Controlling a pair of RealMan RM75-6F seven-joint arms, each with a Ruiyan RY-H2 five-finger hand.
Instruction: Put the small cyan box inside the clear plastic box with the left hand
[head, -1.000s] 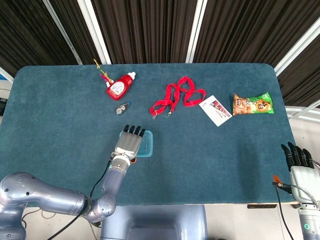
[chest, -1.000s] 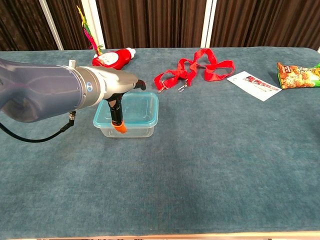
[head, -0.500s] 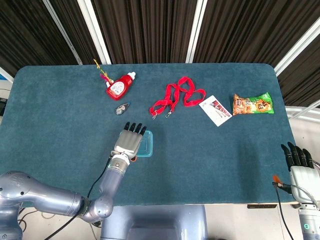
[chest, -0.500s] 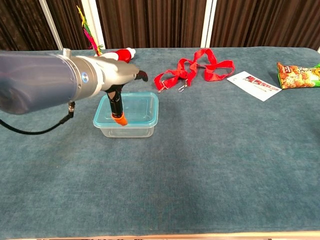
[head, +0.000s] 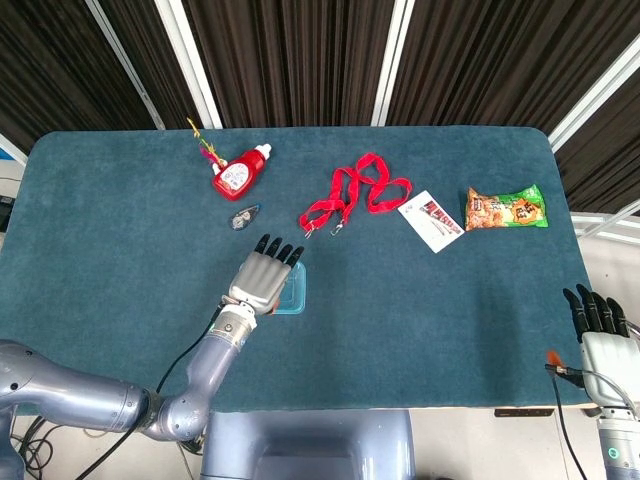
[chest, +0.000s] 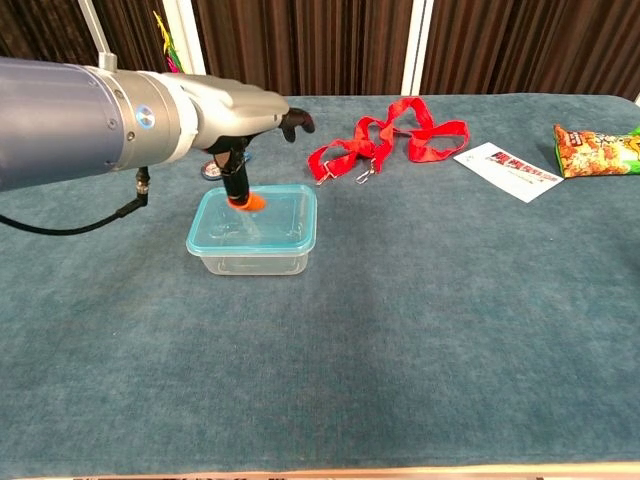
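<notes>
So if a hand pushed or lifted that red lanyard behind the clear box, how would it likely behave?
The red lanyard would probably be floppy: it lies in loose loops, flat on the table. It looks thin, so likely light, dragging and bunching rather than sliding whole. Its metal clips would likely dangle if it were lifted.

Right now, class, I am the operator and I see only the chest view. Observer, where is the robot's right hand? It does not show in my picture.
Observer: The right hand is by the near right corner of the table, fingers straight, holding nothing.
Operator: What is the left arm hiding from me at the far side?
Observer: A red bottle, lying on its side near the far edge.
Operator: Seen from above, is the left hand over the clear plastic box?
Observer: Yes. The left hand covers the left part of the clear plastic box; only its right side shows.
</notes>
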